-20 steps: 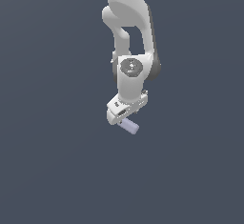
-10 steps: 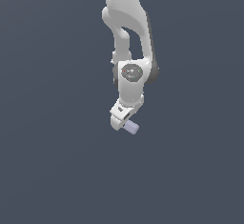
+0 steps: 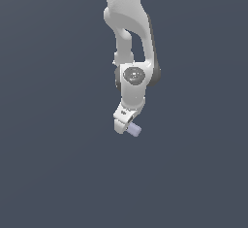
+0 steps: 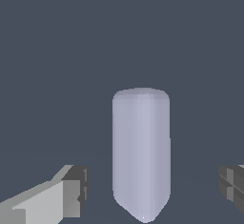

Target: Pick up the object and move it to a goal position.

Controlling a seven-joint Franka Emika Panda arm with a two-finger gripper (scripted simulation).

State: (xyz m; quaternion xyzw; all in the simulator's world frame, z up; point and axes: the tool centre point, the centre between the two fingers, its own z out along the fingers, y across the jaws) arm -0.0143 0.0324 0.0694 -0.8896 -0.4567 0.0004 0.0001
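The object (image 3: 134, 130) is a small pale lavender-grey stubby cylinder lying on the dark grey floor, just at the tip of the white arm. In the wrist view the object (image 4: 141, 151) stands between my two fingers, with a clear gap on each side. One fingertip (image 4: 76, 189) and the other fingertip (image 4: 232, 184) do not touch it. My gripper (image 3: 126, 125) is open around the object, tilted down over it; in the wrist view the gripper (image 4: 153, 188) straddles the cylinder's near end.
The white arm (image 3: 131, 38) reaches down from the top of the exterior view. The plain dark grey floor (image 3: 53, 164) fills the rest of the view. No goal marker shows.
The wrist has lowered and the hand has come down closer around the object. The object has stayed in about the same place.
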